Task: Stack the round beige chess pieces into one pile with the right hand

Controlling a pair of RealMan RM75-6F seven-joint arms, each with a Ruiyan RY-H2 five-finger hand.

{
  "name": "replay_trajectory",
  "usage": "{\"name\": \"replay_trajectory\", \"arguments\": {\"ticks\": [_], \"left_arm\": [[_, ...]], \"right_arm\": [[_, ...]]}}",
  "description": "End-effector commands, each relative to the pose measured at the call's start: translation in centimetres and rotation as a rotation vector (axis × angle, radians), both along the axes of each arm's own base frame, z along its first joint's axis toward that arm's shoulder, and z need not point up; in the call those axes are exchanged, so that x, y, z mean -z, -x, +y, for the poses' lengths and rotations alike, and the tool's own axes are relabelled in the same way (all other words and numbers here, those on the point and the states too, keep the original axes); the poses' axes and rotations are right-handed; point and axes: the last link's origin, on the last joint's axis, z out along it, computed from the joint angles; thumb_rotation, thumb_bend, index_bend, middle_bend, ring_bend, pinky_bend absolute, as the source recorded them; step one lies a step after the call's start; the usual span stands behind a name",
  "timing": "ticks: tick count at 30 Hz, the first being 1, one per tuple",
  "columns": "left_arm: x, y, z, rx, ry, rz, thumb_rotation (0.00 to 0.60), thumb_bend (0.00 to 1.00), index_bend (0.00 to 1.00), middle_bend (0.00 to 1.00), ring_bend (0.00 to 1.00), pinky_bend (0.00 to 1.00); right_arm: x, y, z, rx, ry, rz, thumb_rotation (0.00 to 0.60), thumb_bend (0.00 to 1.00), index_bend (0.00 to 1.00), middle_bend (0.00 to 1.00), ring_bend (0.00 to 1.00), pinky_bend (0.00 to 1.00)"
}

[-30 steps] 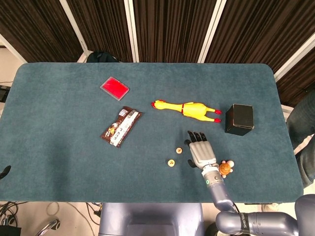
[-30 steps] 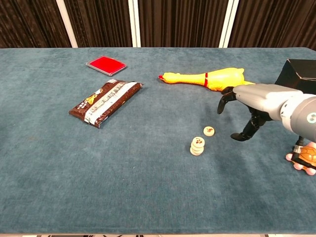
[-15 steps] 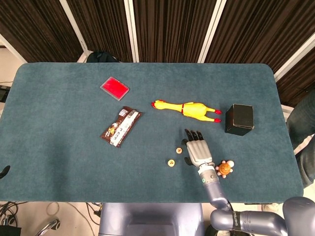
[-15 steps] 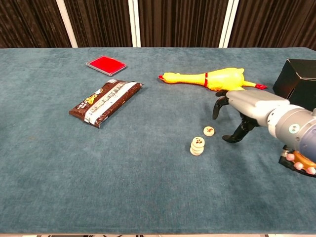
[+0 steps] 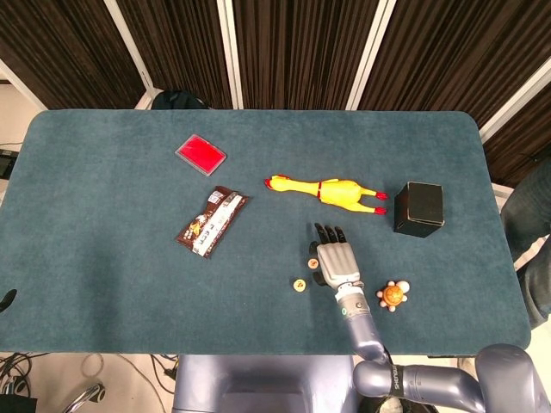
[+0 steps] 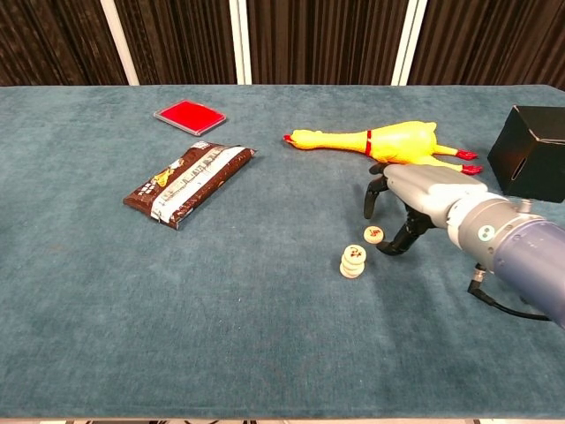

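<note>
One loose piece (image 6: 373, 234) lies just beside the pile (image 6: 353, 261) (right hand (image 6: 399, 201) spread above it, holding nothing). Pinch it by the rim, then set it squarely on the pile

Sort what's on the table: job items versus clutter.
Job: pile of beige pieces; loose piece; right hand, open over the loose piece.

Clutter: rubber chicken; snack packet; red pad; black box; orange toy.
</note>
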Motion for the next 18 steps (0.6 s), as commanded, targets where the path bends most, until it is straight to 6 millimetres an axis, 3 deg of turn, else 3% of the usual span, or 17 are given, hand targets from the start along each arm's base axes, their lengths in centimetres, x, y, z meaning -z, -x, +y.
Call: {"name": "replay_trajectory", "arguments": {"ticks": [1,18], "left_arm": [[0.02,-0.01,0.00,0.001,0.001,0.001,0.600,0.19,0.12,0.00,0.00,0.07],[-0.05,0.04,0.00,0.000,0.001,0.008,0.600,0.19,0.12,0.00,0.00,0.07]], "right_arm": [[0.19,-0.11,-0.08,0.005,-0.002,0.000,0.600,0.34,0.42,0.00,0.00,0.00],[0.72,0.12,-0.72,0.025,0.002,0.022,0.600,0.34,0.48,0.00,0.00,0.00]]}}
